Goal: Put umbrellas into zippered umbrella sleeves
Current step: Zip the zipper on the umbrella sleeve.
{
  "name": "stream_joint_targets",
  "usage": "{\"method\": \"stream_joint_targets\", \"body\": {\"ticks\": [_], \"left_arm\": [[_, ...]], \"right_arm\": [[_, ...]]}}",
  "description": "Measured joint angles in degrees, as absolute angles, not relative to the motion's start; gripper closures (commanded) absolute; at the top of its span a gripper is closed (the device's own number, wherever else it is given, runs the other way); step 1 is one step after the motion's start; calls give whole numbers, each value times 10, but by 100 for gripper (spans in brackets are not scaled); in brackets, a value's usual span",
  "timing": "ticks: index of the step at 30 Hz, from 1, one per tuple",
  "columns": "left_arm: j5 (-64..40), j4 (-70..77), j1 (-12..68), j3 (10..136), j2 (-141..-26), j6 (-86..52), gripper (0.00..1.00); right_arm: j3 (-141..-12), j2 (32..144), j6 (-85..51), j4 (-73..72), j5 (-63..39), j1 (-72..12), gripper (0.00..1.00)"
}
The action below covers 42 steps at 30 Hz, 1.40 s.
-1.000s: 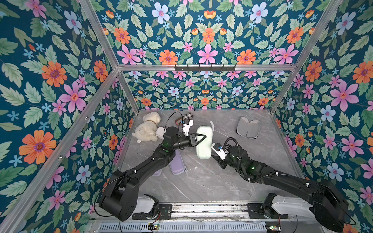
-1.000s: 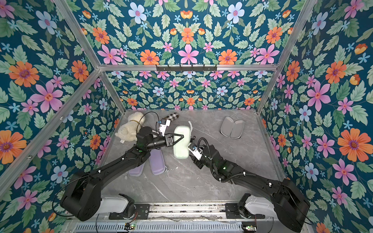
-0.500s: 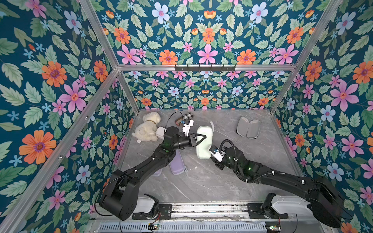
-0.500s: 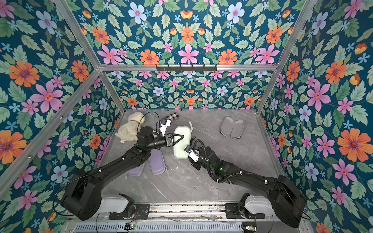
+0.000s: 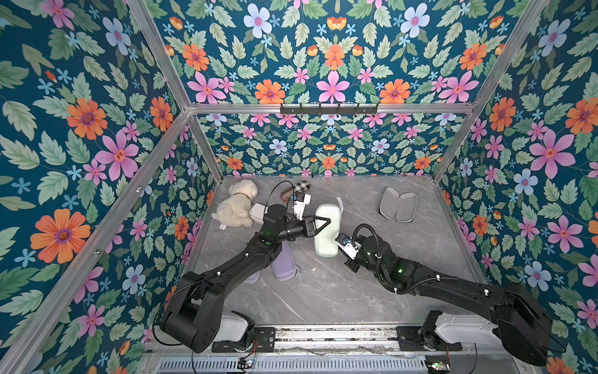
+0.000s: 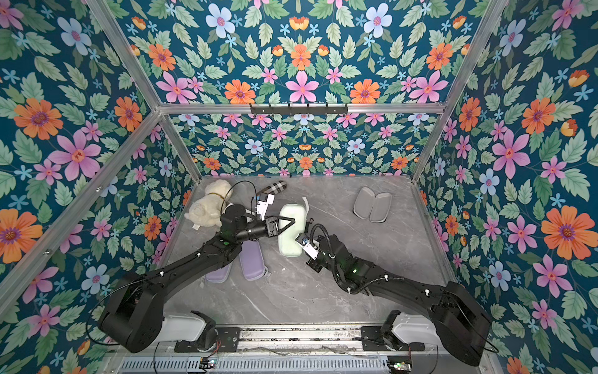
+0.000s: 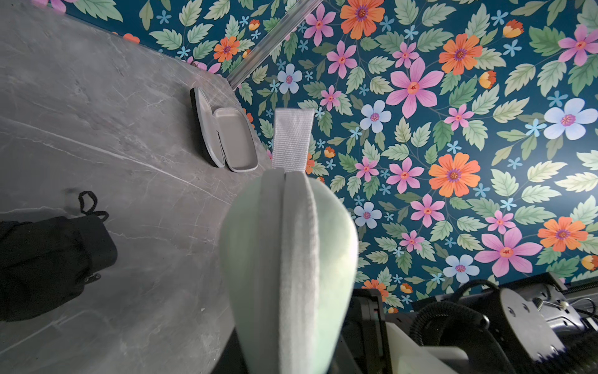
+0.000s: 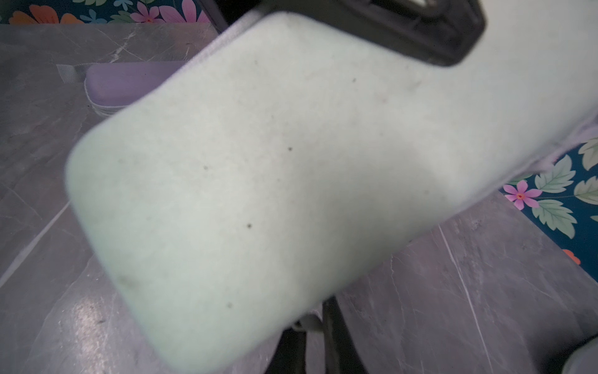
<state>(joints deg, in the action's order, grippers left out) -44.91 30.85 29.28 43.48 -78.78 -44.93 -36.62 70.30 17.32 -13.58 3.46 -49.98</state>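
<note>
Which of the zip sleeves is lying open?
The grey-lined sleeve near the far right corner, its two halves spread flat. The mint green sleeve and the two lavender sleeves are shut.

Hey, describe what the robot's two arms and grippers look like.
Both arms, left and right, are matte black jointed tubes on white bases. Each wrist carries a white camera block and a looping black cable. Small green lights glow on the links. The left gripper is a black triangular open frame.
</note>
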Motion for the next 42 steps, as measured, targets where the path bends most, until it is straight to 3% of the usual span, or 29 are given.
{"method": "stream_joint_targets", "body": {"ticks": [2,11,23,30,35,41,42], "left_arm": [[-449,311,293,435,-790,-450,89],[-453,287,277,450,-790,-436,100],[-416,339,259,424,-806,-475,100],[-319,466,282,373,-821,-537,100],[-190,555,314,346,-835,-558,100],[-105,591,357,326,-845,-575,100],[-99,597,358,321,-845,-580,100]], "right_arm": [[-365,703,180,-135,36,-502,100],[-350,705,215,-135,68,-536,100],[-347,738,162,-162,109,-600,100],[-371,764,71,-185,91,-604,100],[-391,794,14,-228,38,-611,100],[-439,846,-56,-268,31,-608,100],[-441,846,-69,-269,31,-605,93]]}}
